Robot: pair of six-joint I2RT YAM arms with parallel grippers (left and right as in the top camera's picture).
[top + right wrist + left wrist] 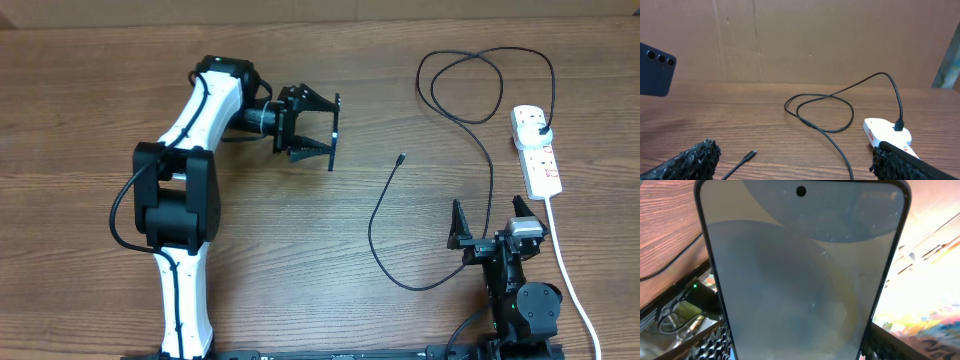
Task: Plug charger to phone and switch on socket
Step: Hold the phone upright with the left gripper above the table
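Note:
My left gripper point(325, 130) is clamped wide across the phone point(335, 131), which it holds lifted and on edge above the table's middle left. In the left wrist view the phone point(800, 270) fills the frame, its screen dim and grey, between the textured fingers point(715, 340). The phone's dark back point(655, 67) shows in the right wrist view. The charger point(380, 215) lies looped on the wood, its connector tip point(401, 158) free and its black plug point(541, 127) seated in the white socket point(536, 150). My right gripper point(490, 222) stands open and empty near the front edge, in front of the tip point(751, 154).
The socket's thick white cord point(565, 270) runs down the right side past my right arm. A loop of black cable point(465, 90) lies at the back right. A brown cardboard wall point(805, 40) stands behind the table.

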